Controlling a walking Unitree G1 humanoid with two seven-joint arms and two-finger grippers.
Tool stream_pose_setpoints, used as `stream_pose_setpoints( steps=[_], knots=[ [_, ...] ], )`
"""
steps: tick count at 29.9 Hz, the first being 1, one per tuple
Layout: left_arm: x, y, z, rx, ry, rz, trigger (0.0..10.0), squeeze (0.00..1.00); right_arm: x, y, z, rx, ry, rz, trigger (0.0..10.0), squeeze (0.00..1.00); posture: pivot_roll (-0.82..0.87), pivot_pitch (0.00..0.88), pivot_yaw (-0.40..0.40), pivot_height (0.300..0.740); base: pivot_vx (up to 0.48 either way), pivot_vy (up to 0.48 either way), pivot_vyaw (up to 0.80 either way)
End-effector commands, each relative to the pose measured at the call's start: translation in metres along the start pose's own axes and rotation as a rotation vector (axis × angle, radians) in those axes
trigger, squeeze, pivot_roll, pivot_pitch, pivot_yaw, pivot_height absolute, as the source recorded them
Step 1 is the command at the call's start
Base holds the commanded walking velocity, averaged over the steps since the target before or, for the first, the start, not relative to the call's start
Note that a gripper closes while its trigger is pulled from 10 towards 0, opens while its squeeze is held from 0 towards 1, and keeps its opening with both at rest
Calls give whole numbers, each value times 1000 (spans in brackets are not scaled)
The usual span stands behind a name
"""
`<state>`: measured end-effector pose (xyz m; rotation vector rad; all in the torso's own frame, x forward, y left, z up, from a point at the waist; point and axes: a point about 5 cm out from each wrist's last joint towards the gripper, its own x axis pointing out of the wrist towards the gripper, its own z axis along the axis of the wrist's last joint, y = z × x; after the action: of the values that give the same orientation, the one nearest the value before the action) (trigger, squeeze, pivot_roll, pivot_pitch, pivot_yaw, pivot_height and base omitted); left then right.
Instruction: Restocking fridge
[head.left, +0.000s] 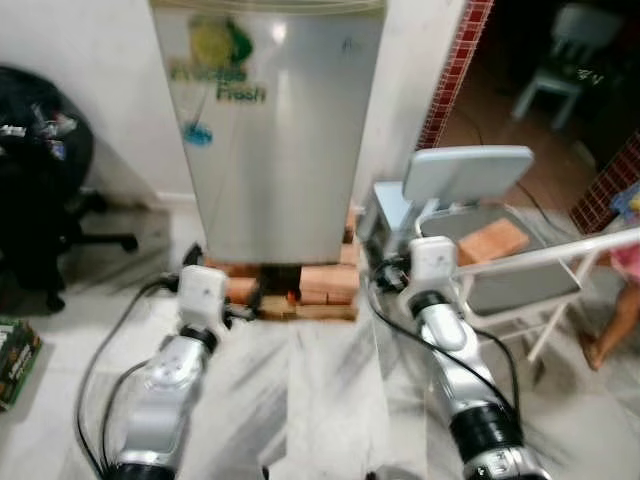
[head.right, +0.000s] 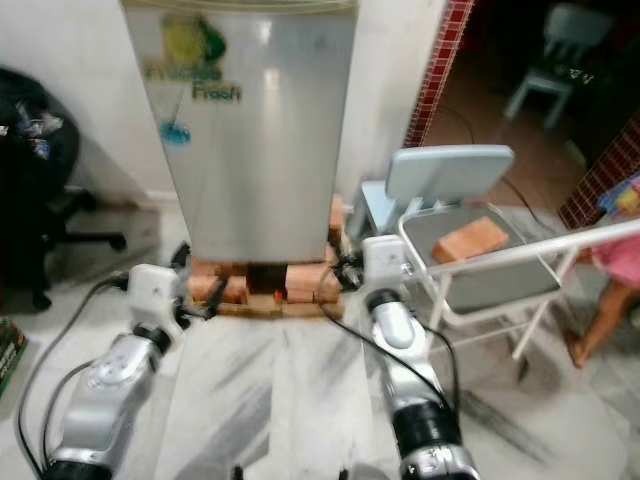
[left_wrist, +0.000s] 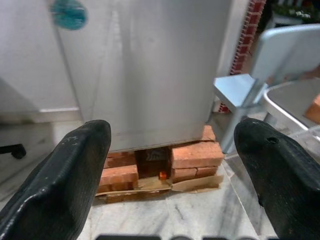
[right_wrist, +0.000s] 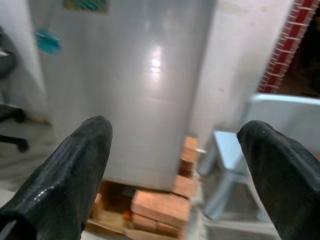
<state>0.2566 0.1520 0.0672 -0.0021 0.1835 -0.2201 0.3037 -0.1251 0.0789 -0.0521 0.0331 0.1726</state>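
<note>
Facing the closed silver fridge (head.left: 275, 140), which sits on a brick base (head.left: 300, 285) straight ahead. Left gripper (left_wrist: 170, 165) and right gripper (right_wrist: 175, 165) both spread wide, holding nothing. Folding chair (head.left: 520, 270) on the right carries what looks like a brick (head.left: 492, 241), bit blurry

Fridge (head.left: 275, 130) door: green lettering near the top, second line reads "Fresh" (head.left: 242, 94); line above it is blurred, possibly "Frost Free". Round blue sticker (head.left: 198, 134) below that text, not legible.
</note>
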Motion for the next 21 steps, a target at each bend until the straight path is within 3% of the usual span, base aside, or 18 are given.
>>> stream_pose_setpoints(
  steps=[1,5,9,12,21],
  knots=[
    [2,-10,0,-16,7,-42,10000,0,-4,-10,-7,14,35,-44,10000,0,96,3,-17,740,0,480,0],
    [2,-11,-1,-15,8,-40,10000,0,-4,-10,-6,9,34,-33,10000,0,94,5,-17,740,0,480,0],
    [1,-9,-3,-10,13,-34,10000,0,-5,-11,-3,93,17,-36,10000,0,95,5,-17,740,0,480,0],
    [2,-1,-2,-2,5,7,10000,0,-4,-12,-4,89,22,-40,10000,0,98,7,-18,740,0,480,0],
    [1,10,0,55,-8,89,10000,0,-3,-11,-3,79,22,-31,10000,0,104,16,-18,740,0,480,-800]
  ],
)
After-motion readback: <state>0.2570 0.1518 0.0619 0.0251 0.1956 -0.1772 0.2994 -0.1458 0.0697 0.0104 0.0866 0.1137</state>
